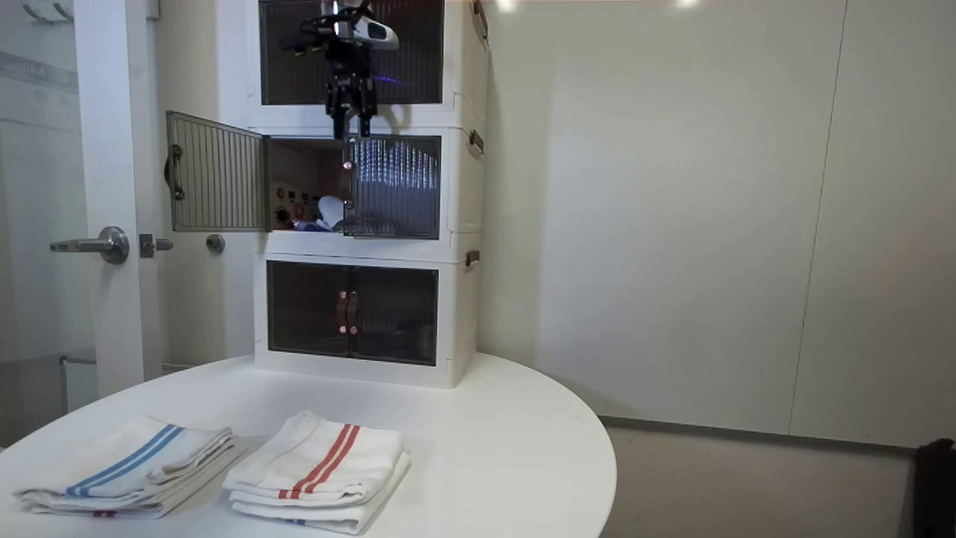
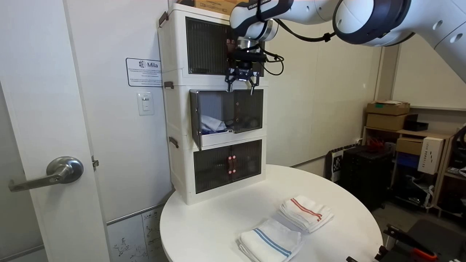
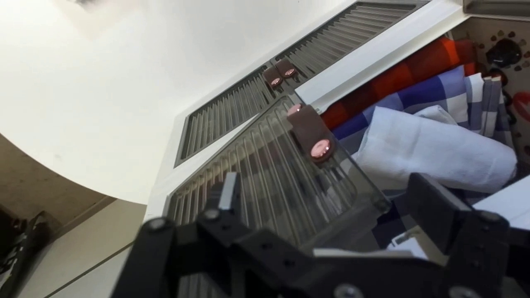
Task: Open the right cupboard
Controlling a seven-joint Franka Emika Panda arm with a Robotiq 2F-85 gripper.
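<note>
In an exterior view, black two-fingered gripper pointing down near top of ribbed translucent grey right cupboard door, in an exterior view, white jointed arm outstretched, fingers apart, in the wrist view, brown strap handle ahead

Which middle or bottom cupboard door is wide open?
The middle cupboard's left door in both exterior views, swung out; its right door looks only slightly ajar, both bottom doors look shut.
</note>
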